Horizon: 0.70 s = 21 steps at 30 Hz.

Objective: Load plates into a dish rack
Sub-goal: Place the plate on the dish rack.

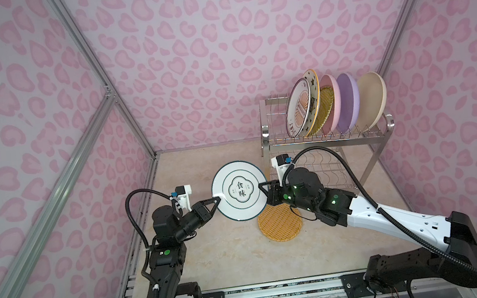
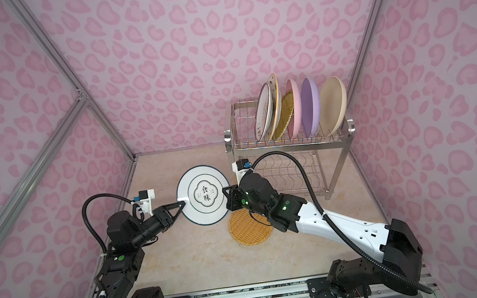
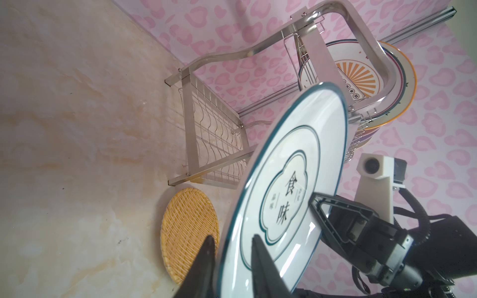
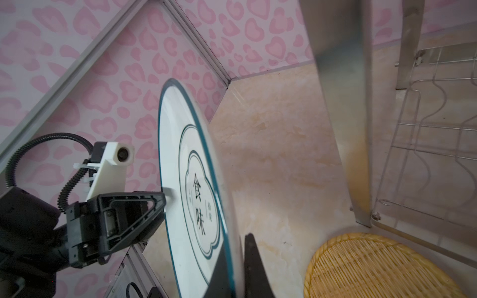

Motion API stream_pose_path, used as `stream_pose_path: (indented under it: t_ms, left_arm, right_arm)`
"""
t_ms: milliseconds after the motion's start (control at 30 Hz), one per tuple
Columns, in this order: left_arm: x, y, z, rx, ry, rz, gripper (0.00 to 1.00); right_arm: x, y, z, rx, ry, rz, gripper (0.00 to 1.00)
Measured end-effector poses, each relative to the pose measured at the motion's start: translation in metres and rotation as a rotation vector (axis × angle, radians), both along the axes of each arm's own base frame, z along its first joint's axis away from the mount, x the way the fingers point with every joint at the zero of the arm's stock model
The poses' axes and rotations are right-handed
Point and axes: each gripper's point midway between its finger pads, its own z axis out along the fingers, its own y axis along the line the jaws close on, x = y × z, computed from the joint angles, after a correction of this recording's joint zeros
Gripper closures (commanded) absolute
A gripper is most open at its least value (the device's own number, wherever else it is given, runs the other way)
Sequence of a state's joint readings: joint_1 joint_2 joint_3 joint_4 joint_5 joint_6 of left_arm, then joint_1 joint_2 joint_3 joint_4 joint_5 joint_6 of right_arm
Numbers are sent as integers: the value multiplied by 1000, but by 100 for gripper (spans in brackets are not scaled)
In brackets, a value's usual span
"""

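Note:
A white plate with a dark teal rim (image 1: 239,190) (image 2: 204,198) hangs tilted above the table, between both arms. My right gripper (image 1: 263,185) (image 4: 236,242) is shut on its right rim. My left gripper (image 1: 218,199) (image 3: 232,237) straddles the left rim with its jaws apart, so it is open. The dish rack (image 1: 323,141) (image 2: 289,146) stands at the back right. On its top tier stand a sunburst plate (image 1: 300,108), a star plate (image 1: 314,84), a yellow woven plate (image 1: 326,105), a pink plate (image 1: 332,95), a lilac plate (image 1: 347,102) and a cream plate (image 1: 372,99). Another yellow woven plate (image 1: 280,223) (image 4: 374,268) lies flat on the table.
The rack's lower tier of wavy wires (image 1: 323,170) holds nothing, and my right arm reaches in just in front of it. Pink patterned walls with metal frame bars (image 1: 91,143) close in the marbled table (image 1: 214,267) on three sides.

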State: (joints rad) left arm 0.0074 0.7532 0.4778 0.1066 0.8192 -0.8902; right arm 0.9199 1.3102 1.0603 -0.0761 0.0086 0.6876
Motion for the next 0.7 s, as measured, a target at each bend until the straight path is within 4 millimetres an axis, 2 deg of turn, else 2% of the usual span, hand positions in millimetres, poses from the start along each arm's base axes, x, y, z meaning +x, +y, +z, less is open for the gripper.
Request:
stream_pose_path:
  t_ms: [67,133,167,433,700]
  left_arm:
    - [1,0,9,1,-20,0,20]
    - [1,0,16,1,-40,-1,5]
    - [1,0,20,3,-49,1,2]
    - [-3,1,52,27,-143,1,2]
    - [-22,1,104,55,-334,1,2]
  right_arm:
    - [1,-6,-4,-40,-5,-13,100]
    - [3,-11,-7,-79,-10,-23,100]
    - [2,-12,-7,-88,-8,-26,100]
    - [3,-25,11,-106,-53,-56,100]
    - [8,-35,59,-57,-124,-97,100]
